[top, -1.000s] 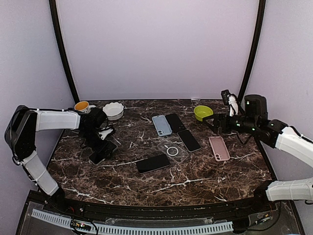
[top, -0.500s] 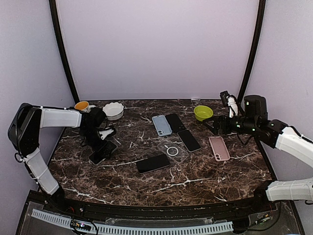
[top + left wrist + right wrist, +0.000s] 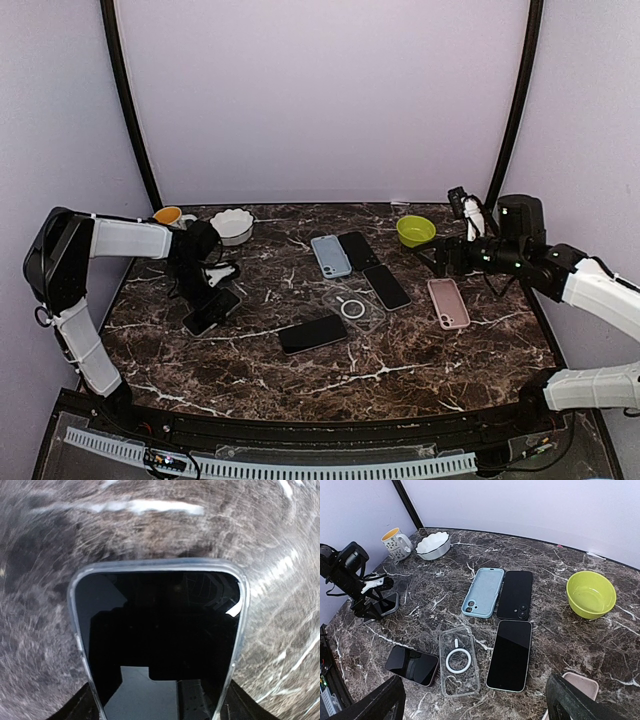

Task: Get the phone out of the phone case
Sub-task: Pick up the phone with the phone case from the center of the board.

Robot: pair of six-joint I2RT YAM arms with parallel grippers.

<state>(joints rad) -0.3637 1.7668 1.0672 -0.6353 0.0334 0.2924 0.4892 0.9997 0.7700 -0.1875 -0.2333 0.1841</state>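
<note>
Where the left hand straddles the phone, its fingers sit one at each long side of the clear case, just beside the rim. I cannot tell whether they already pinch it or stand a little off. The phone lies screen up inside that case, flat on the table, at the left of the top view. The right hand hangs spread wide and empty at the right of that view, well apart from it.

The likely trouble is a squeeze across the sides, which would clamp case and phone as one, so both would lift together and nothing would part. The rim looks slick, and a shallow hold could skate off it or send the phone sliding over the marble. With the right hand far off, nothing braces the case.
</note>
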